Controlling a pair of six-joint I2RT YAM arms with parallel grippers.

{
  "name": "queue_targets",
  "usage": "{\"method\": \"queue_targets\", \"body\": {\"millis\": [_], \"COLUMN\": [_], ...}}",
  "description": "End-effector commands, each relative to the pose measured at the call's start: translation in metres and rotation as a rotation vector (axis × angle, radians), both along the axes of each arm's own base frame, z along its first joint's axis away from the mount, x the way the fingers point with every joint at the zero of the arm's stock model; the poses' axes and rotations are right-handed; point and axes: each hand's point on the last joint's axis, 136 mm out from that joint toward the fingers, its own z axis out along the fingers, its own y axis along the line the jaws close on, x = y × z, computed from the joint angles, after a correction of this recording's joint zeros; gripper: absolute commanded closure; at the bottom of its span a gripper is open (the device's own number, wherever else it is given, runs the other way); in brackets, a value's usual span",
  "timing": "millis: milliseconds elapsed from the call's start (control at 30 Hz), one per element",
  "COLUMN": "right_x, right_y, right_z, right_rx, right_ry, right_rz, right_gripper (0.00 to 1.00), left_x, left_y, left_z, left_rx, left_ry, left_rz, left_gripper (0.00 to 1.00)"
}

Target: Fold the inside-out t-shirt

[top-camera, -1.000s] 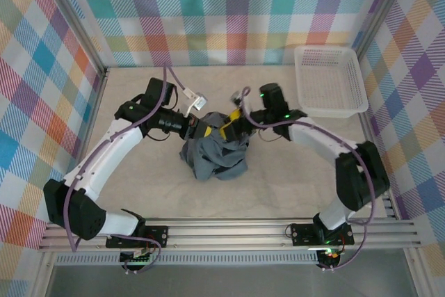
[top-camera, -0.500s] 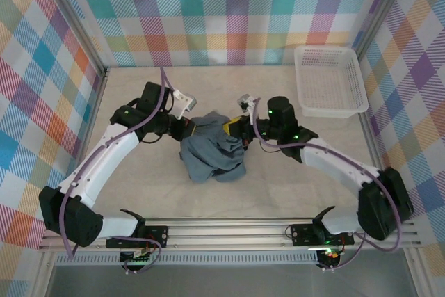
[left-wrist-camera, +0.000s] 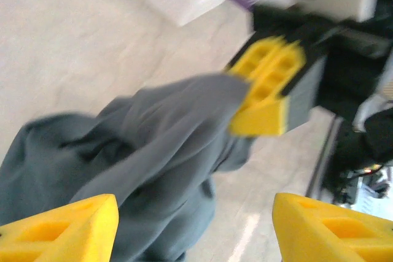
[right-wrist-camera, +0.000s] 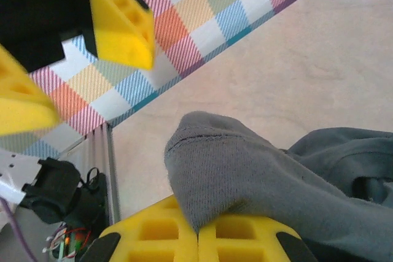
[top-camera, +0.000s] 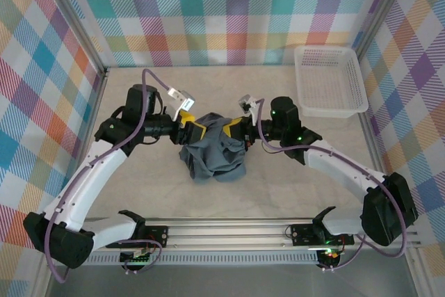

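Fabric of the inside-out t-shirt [top-camera: 214, 152] is hanging in a crumpled bundle from the right gripper over the middle of the table [top-camera: 139, 193], between the two arms and well apart from the white basket [top-camera: 330, 81] in the far right corner. The right gripper [top-camera: 233, 129] is pinching a stitched edge on the bundle's far side between closed fingers, and the cloth is draping over them in the right wrist view. The left gripper [top-camera: 196, 130] is hovering just beside the far left of the bundle, its fingers spread wide with nothing between them.

To my eye they are hunting for a second hold, so the shirt can be spread flat before any fold. Doing that well is going to mean the left taking a single layer of an outer edge, away from the right's pinch, then both drawing apart gently without dragging the bundle.

Collar, sleeves and hem are all getting lost in the folds, so I am not telling which edge the right is holding. The left wrist view is coming out blurred, and whether its near finger is brushing the cloth I cannot say.
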Motion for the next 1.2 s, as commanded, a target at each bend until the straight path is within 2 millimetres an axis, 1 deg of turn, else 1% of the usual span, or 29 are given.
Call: {"method": "queue_targets", "body": {"millis": [0, 167, 200, 233, 267, 300, 333, 367, 433, 467, 500, 533, 567, 600, 633, 667, 700, 733, 767, 833, 867, 933, 1000, 1033, 1100, 1167], "right_x": [-0.013, -0.015, -0.016, -0.016, -0.016, -0.015, -0.015, -0.015, -0.012, -0.011, -0.009, -0.006, -0.006, -0.007, -0.010, -0.015, -0.022, -0.028, -0.030, -0.030, -0.028, -0.015, -0.001, 0.006, 0.023, 0.039], "right_y": [0.005, 0.005, 0.005, 0.005, 0.005, 0.005, 0.005, 0.004, 0.002, -0.001, -0.004, -0.008, -0.012, -0.017, -0.022, -0.025, -0.027, -0.029, -0.031, -0.033, -0.034, -0.037, -0.037, -0.036, -0.034, -0.032], "right_z": [0.024, 0.030, 0.031, 0.032, 0.031, 0.031, 0.030, 0.029, 0.021, 0.016, 0.006, -0.006, -0.021, -0.042, -0.062, -0.076, -0.089, -0.099, -0.101, -0.092, -0.085, -0.065, -0.047, -0.035, -0.018, -0.009], "right_rx": [0.039, 0.045, 0.047, 0.049, 0.048, 0.045, 0.041, 0.036, 0.014, 0.003, -0.020, -0.046, -0.077, -0.123, -0.167, -0.196, -0.222, -0.248, -0.265, -0.264, -0.259, -0.251, -0.241, -0.229, -0.214, -0.219], "right_ry": [-0.046, -0.066, -0.070, -0.071, -0.067, -0.067, -0.066, -0.067, -0.072, -0.076, -0.079, -0.087, -0.092, -0.096, -0.098, -0.097, -0.094, -0.087, -0.083, -0.087, -0.103, -0.150, -0.200, -0.227, -0.256, -0.254], "right_rz": [0.111, 0.119, 0.121, 0.124, 0.126, 0.122, 0.122, 0.119, 0.090, 0.074, 0.045, 0.013, -0.011, -0.035, -0.051, -0.051, -0.040, -0.032, -0.034, -0.045, -0.063, -0.135, -0.189, -0.212, -0.272, -0.325], "right_gripper": [1.00, 1.00, 1.00, 1.00, 1.00, 1.00, 1.00, 1.00, 1.00, 0.99, 0.93, 0.87, 0.85, 0.82, 0.74, 0.66, 0.62, 0.60, 0.57, 0.52, 0.45, 0.28, 0.19, 0.17, 0.16, 0.19], "left_x": [-0.003, 0.015, 0.018, 0.023, 0.024, 0.024, 0.025, 0.027, 0.031, 0.037, 0.044, 0.051, 0.056, 0.060, 0.061, 0.064, 0.063, 0.063, 0.062, 0.061, 0.060, 0.058, 0.057, 0.058, 0.060, 0.063], "left_y": [-0.026, -0.043, -0.045, -0.048, -0.050, -0.053, -0.055, -0.056, -0.058, -0.058, -0.058, -0.057, -0.056, -0.055, -0.055, -0.056, -0.055, -0.055, -0.055, -0.055, -0.056, -0.058, -0.059, -0.059, -0.058, -0.057], "left_z": [0.010, -0.007, -0.009, -0.010, -0.010, -0.008, -0.004, -0.002, 0.008, 0.013, 0.020, 0.026, 0.029, 0.032, 0.032, 0.038, 0.039, 0.039, 0.038, 0.032, 0.029, 0.025, 0.024, 0.022, 0.021, 0.024], "left_rx": [-0.072, -0.056, -0.064, -0.076, -0.090, -0.113, -0.136, -0.154, -0.201, -0.226, -0.259, -0.290, -0.311, -0.330, -0.341, -0.363, -0.370, -0.373, -0.371, -0.361, -0.357, -0.351, -0.346, -0.341, -0.332, -0.334], "left_ry": [0.021, 0.146, 0.157, 0.164, 0.170, 0.180, 0.183, 0.188, 0.210, 0.220, 0.239, 0.263, 0.285, 0.305, 0.330, 0.316, 0.320, 0.320, 0.323, 0.336, 0.343, 0.353, 0.354, 0.353, 0.354, 0.349], "left_rz": [-0.178, -0.203, -0.198, -0.191, -0.196, -0.206, -0.204, -0.197, -0.159, -0.126, -0.081, -0.033, 0.005, 0.040, 0.061, 0.065, 0.072, 0.075, 0.075, 0.078, 0.077, 0.074, 0.075, 0.085, 0.104, 0.127], "left_gripper": [0.33, 0.32, 0.34, 0.41, 0.50, 0.69, 0.92, 1.00, 1.00, 1.00, 1.00, 1.00, 1.00, 1.00, 1.00, 1.00, 1.00, 1.00, 1.00, 1.00, 1.00, 1.00, 1.00, 1.00, 1.00, 1.00]}}
